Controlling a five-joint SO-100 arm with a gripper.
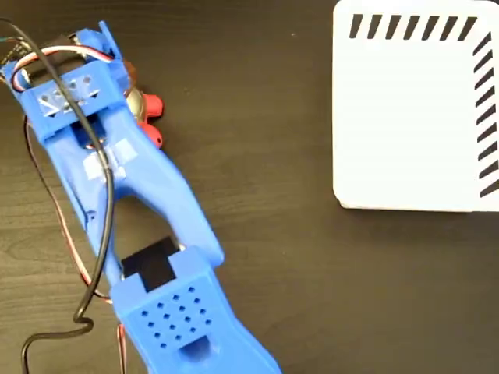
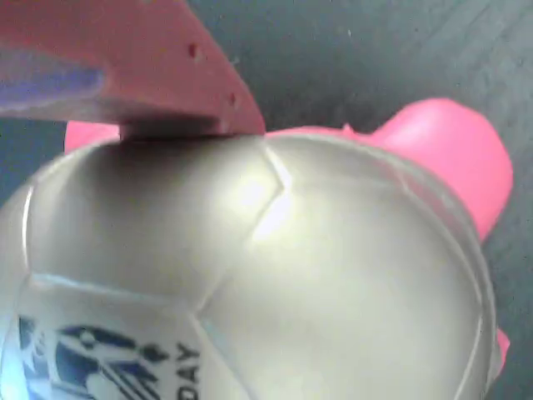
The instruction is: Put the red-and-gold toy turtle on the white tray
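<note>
The turtle point(image 1: 150, 117) sits on the dark table point(image 1: 296, 273) at the left under the gripper point(image 1: 117, 97), one finger touching its shell, grip unclear, well apart from the bare tray point(image 1: 413, 117), so lifting and carrying remain.

You have a dark, nearly black table point(image 1: 296, 257) with a fine wood grain running mostly side to side across the fixed view, and it fills that view to every edge. In the wrist view you get only a small blurred patch of the same dark grained table point(image 2: 366, 50) along the top edge and down the right side.
</note>
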